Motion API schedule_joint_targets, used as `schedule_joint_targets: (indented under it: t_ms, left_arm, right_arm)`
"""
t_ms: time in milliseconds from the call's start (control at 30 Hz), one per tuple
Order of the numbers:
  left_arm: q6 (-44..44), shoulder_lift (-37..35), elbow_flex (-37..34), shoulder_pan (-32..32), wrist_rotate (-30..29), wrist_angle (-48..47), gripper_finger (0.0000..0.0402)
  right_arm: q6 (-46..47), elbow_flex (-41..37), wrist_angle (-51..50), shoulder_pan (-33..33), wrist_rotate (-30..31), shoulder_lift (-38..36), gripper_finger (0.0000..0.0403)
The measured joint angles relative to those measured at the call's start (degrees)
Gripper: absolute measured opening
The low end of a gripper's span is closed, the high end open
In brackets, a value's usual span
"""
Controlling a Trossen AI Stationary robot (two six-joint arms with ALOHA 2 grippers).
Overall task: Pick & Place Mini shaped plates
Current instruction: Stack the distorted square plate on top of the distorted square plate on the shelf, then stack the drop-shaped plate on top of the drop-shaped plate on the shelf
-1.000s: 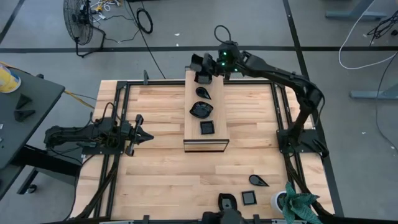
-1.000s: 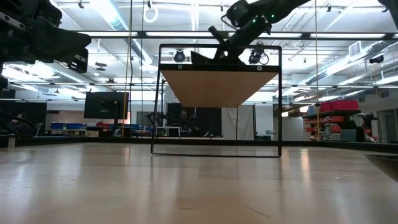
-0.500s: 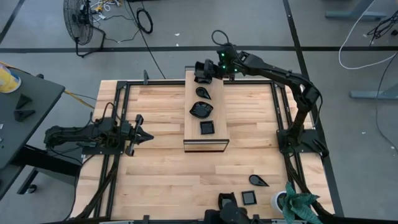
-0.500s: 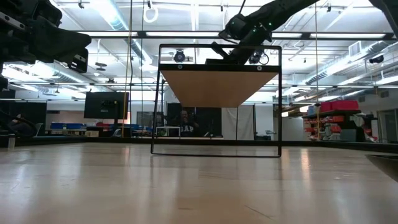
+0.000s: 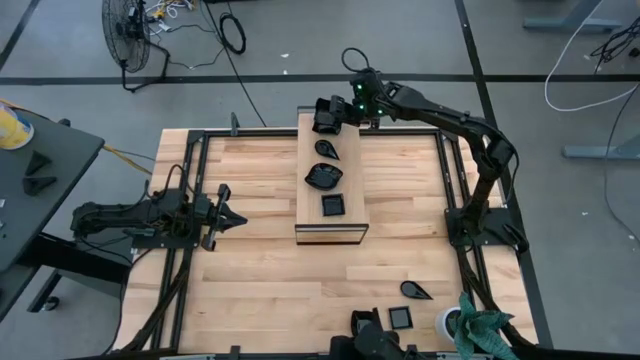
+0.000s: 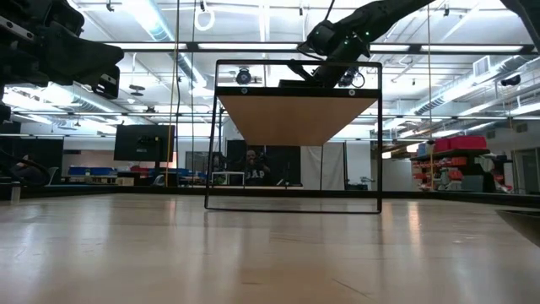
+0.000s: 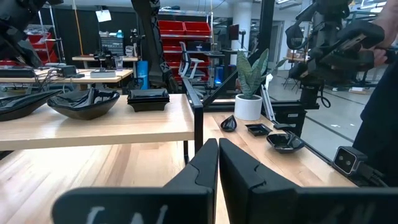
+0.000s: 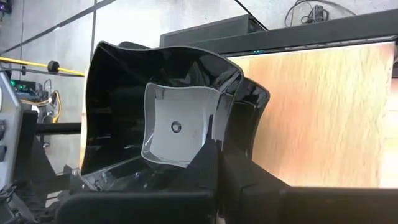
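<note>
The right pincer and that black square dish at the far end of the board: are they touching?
Touching. The right wrist view shows the right pincer, its fingers shut, pinching the rim of the black square dish.

The right gripper (image 5: 325, 113) has shifted slightly outward, apparently carrying its black plate (image 8: 168, 118) lower over the board's (image 5: 331, 225) far end.

From above, the right gripper (image 5: 322, 112) hides part of the square plate (image 5: 326, 124) at the wooden board's (image 5: 348, 190) far end, while a plant's leaves partly cover its white pot (image 5: 449, 323).
</note>
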Motion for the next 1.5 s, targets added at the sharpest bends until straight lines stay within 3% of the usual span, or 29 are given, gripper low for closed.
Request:
schedule_joint_targets:
  t_ms: [633, 833, 1200, 1500]
  left_arm:
    - [0.0, 0.0, -0.02, 0.0, 0.0, 0.0, 0.0018]
    - [0.0, 0.0, -0.01, 0.0, 0.0, -0.01, 0.0018]
    - [0.0, 0.0, -0.02, 0.01, 0.0, -0.01, 0.0018]
    - [0.0, 0.0, -0.01, 0.0, 0.0, -0.01, 0.0018]
  right_arm:
    - [-0.03, 0.0, -0.2, 0.02, -0.19, 0.0, 0.0065]
    - [-2.69, 0.0, -0.72, -0.07, -1.34, -0.52, 0.0102]
    - [-18.87, -1.28, -6.22, 1.37, -1.23, -8.39, 0.0163]
    - [-33.51, -16.0, -9.41, 8.39, -1.25, -21.04, 0.0169]
